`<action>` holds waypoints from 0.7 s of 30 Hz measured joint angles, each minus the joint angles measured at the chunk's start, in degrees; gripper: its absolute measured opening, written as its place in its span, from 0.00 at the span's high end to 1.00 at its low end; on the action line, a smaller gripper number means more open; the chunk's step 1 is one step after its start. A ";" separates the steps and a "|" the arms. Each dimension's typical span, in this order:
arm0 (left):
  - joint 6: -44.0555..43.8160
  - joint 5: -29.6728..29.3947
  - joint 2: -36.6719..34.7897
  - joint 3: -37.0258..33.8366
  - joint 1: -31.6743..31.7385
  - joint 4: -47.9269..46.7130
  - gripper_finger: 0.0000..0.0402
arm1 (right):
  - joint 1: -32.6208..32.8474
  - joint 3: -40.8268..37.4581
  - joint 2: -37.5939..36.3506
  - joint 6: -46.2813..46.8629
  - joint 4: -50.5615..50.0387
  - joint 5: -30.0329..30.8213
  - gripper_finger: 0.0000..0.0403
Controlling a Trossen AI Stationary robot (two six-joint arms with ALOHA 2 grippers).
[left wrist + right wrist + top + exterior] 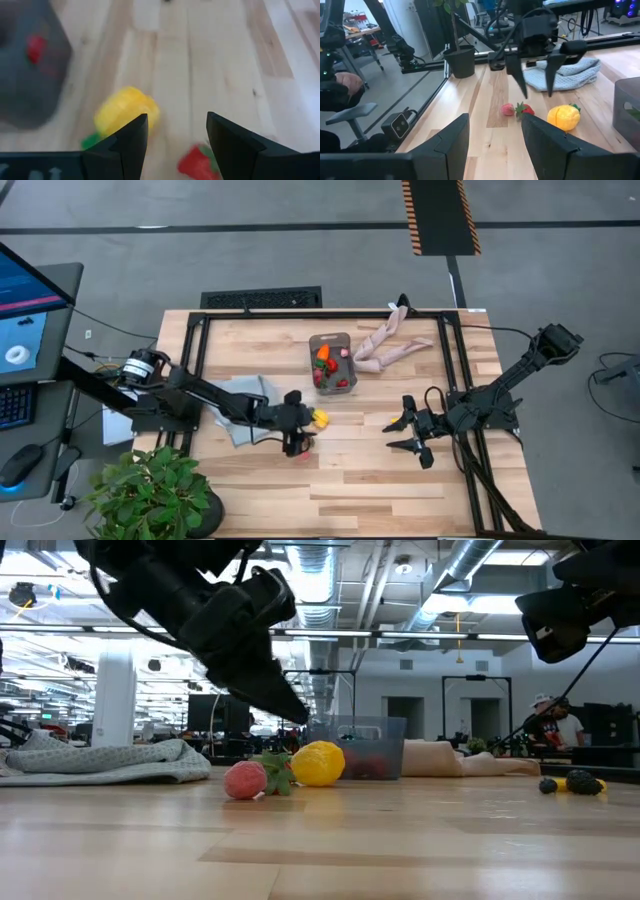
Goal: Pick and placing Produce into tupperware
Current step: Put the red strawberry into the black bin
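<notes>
The clear-greyish tupperware [331, 363] stands at the table's far middle with red, orange and green produce inside. On the wood near it lie a yellow bell pepper, a red strawberry [525, 110] and a pink berry [507, 109]. My left gripper [300, 442] hovers open over the strawberry [197, 161], beside the yellow pepper, its fingers pointing down at a slant. My right gripper [405, 435] waits open at the table's right. Dark berries and a yellow piece [580, 781] lie near it.
A grey-blue cloth [245, 408] lies under my left arm. A beige limb-shaped object [392, 345] rests right of the tub. A potted plant [150, 495] stands off the near left corner. Black frame rails [452, 370] run along the table's sides.
</notes>
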 joint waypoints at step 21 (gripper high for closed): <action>-13.51 -4.10 0.00 0.00 -5.16 -6.82 0.52 | 0.02 0.00 0.00 0.04 0.04 0.20 0.49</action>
